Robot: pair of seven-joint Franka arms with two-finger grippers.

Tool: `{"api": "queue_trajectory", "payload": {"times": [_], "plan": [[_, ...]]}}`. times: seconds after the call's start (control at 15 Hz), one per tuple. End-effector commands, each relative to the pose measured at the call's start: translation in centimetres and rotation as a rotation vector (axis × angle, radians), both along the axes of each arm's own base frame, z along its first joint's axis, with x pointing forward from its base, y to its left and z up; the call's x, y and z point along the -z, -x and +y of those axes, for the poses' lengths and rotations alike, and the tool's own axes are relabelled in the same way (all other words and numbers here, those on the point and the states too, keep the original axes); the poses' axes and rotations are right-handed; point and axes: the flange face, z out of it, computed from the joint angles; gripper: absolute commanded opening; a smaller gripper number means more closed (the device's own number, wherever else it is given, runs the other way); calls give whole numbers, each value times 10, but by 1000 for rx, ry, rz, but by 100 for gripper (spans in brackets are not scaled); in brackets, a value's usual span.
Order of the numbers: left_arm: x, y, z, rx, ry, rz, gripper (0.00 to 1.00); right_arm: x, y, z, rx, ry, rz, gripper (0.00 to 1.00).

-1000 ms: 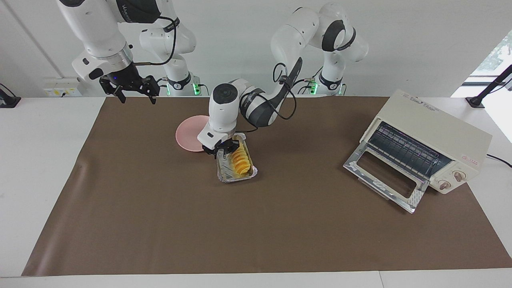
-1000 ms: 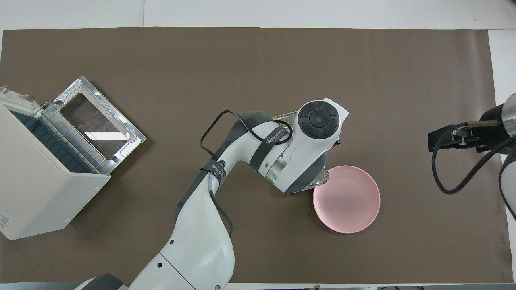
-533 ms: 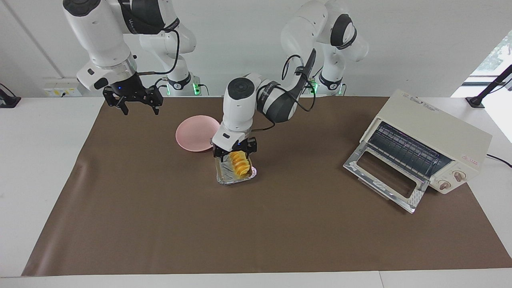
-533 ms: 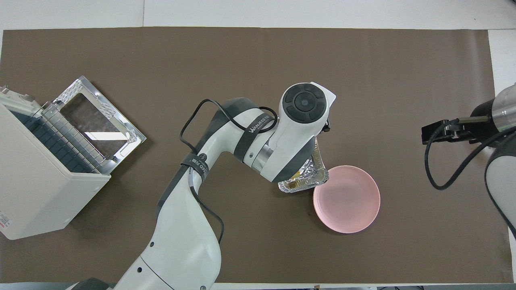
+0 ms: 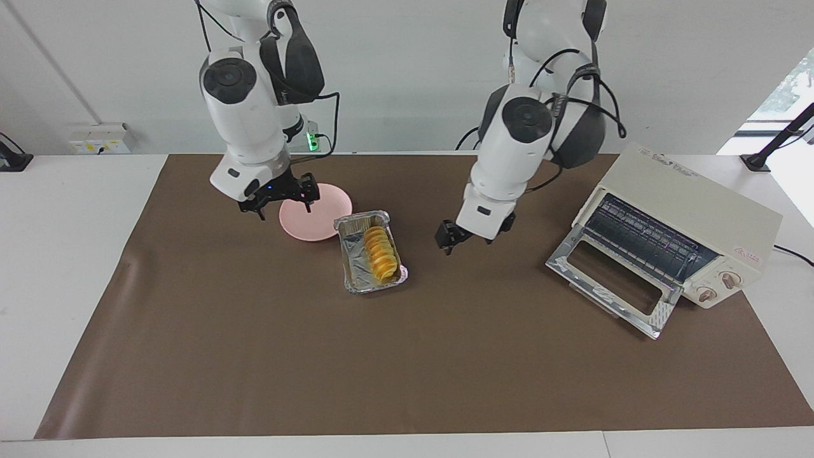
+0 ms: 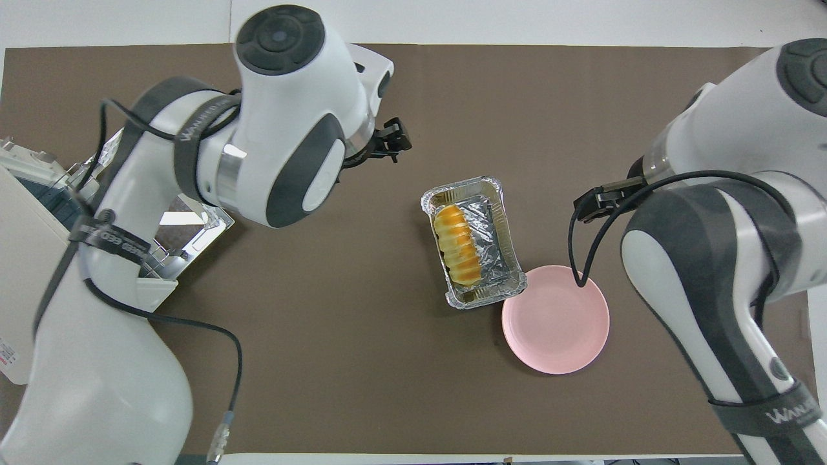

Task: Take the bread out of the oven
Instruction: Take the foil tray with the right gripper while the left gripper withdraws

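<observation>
The bread (image 5: 380, 253) (image 6: 457, 247), an orange-yellow ridged loaf, lies in a silver foil tray (image 5: 356, 270) (image 6: 497, 223) on the brown mat, out of the oven. The cream oven (image 5: 690, 210) (image 6: 39, 310) stands at the left arm's end, its glass door (image 5: 613, 286) folded down. My left gripper (image 5: 467, 242) (image 6: 391, 139) hangs open and empty over the mat between tray and oven. My right gripper (image 5: 280, 207) (image 6: 597, 200) hangs open and empty over the mat beside the pink plate.
A pink plate (image 5: 324, 222) (image 6: 555, 320) sits empty beside the tray, touching its corner nearer the robots. The oven's wire rack (image 5: 642, 238) shows inside. A brown mat (image 5: 254, 356) covers most of the table.
My left gripper let go of the foil tray, rose and swung toward the oven. The right arm came in from the table's end to the plate. Tray and bread stayed put.
</observation>
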Motion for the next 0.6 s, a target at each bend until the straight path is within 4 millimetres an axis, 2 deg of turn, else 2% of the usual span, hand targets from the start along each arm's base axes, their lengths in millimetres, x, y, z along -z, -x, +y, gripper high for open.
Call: {"api": "queue_trajectory", "payload": {"times": [0.0,0.07,0.2,0.4,0.53], "plan": [[-14,9,59,104,-72,49,100,35,-17,16,67,-17,-3,100],[-17,10,82,137,-88,69,100,47,-16,22,68,-30,19,100],[-29,18,137,202,-59,96,100,69,-9,47,40,-31,55,100],[-50,36,194,232,-21,85,100,102,-1,49,75,-50,48,100],[-70,60,219,217,-6,120,100,132,3,47,87,-63,36,100]]}}
